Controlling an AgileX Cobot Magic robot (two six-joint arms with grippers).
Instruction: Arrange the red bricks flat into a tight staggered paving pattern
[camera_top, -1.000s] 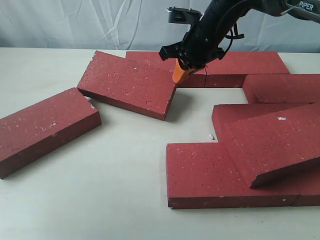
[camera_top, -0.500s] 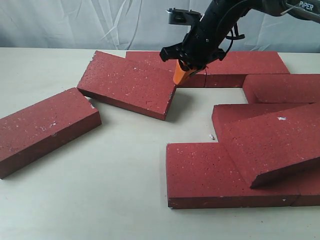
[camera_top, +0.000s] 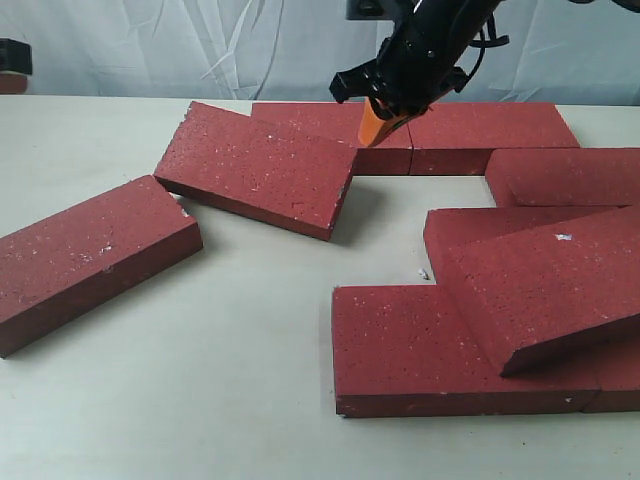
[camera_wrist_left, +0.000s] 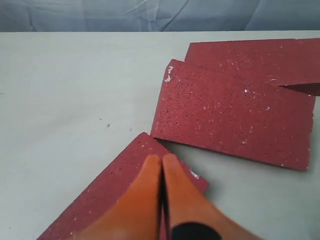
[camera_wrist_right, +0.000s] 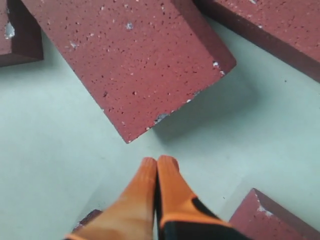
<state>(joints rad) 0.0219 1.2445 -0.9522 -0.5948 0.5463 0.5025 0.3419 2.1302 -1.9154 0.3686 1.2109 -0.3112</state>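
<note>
Several red bricks lie on the pale table. A loose one lies apart at the left. Another is tilted, its far edge resting on the back row. At the right, a slanted brick leans on flat ones. My right gripper hangs shut and empty above the back row, just beyond the tilted brick's right corner. In the right wrist view its fingertips are over bare table near that brick. My left gripper is shut and empty over the loose brick's corner.
A further brick lies at the right edge behind the slanted one. A white curtain closes off the back. Small white chips lie on the table between the bricks. Open table shows at the front left.
My right gripper has lifted and drawn back to the right, away from the tilted brick's corner. The bricks have not moved. A dark part has appeared at the exterior view's left edge.
</note>
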